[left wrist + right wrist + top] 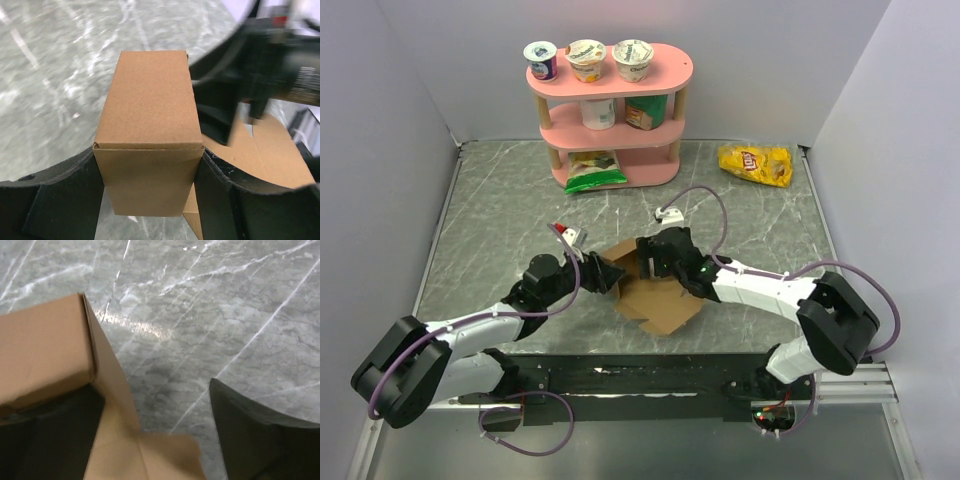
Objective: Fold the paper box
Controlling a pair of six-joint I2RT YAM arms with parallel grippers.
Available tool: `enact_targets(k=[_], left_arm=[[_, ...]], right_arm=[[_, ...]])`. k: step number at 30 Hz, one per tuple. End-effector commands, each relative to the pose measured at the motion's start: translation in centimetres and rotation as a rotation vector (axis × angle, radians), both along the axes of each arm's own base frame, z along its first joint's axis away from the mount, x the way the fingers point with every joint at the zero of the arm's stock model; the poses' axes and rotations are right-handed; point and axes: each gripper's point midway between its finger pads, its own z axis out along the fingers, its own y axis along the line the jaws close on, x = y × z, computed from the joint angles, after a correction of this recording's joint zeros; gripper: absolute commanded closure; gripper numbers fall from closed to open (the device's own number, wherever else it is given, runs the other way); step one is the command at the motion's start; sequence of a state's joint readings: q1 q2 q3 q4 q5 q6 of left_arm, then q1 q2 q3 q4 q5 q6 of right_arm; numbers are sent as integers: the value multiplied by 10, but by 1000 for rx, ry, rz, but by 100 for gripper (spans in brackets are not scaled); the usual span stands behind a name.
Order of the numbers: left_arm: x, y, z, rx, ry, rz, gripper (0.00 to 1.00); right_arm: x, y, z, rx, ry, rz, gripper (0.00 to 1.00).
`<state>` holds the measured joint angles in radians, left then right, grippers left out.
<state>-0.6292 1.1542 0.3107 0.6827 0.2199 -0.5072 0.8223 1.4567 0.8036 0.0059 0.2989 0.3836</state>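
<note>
The paper box (658, 298) is plain brown cardboard, partly folded, lying mid-table with flat flaps spread toward the near side. Its raised, folded section (150, 120) sits between my left gripper's (148, 162) black fingers (60, 200), which press on both of its side walls. My right gripper (655, 262) hovers over the box's far side. In the right wrist view its fingers (260, 432) stand wide apart around a cardboard wall and flap (107, 385), with marble showing between them and nothing pinched.
A pink three-tier shelf (610, 125) stands at the back with yogurt cups (586, 58) on top and a green bag (594, 170) at its foot. A yellow chip bag (755, 164) lies at the back right. Grey walls enclose the marble table (490, 220).
</note>
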Motion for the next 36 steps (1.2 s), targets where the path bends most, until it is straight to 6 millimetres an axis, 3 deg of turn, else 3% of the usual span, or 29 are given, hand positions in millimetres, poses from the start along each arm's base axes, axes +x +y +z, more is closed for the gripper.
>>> enact_targets(k=[1, 7, 11, 13, 17, 20, 27, 30, 33, 36], left_arm=[[21, 17, 7, -34, 36, 185, 36], [28, 39, -32, -61, 163, 362, 38], [31, 52, -44, -91, 184, 456, 38], [30, 55, -48, -111, 189, 479, 38], [28, 56, -55, -116, 198, 491, 38], [27, 54, -60, -107, 208, 489, 37], [26, 52, -62, -107, 212, 490, 37], [26, 49, -62, -109, 210, 477, 37], [22, 43, -61, -115, 197, 438, 31], [19, 40, -58, -103, 177, 403, 7]], right_arm=[[-1, 3, 38, 62, -72, 23, 5], [-26, -12, 64, 137, -32, 8, 0], [-44, -44, 74, 158, 55, -153, 0], [-57, -57, 62, 175, 140, -233, 0], [-71, -50, 52, 325, 227, -219, 0], [-63, -47, 51, 410, 229, -230, 0], [-56, -18, 58, 471, 263, -142, 6], [-54, -10, 57, 472, 275, -110, 14], [-51, -9, 55, 441, 273, -97, 32], [-46, -15, 53, 379, 255, -87, 51]])
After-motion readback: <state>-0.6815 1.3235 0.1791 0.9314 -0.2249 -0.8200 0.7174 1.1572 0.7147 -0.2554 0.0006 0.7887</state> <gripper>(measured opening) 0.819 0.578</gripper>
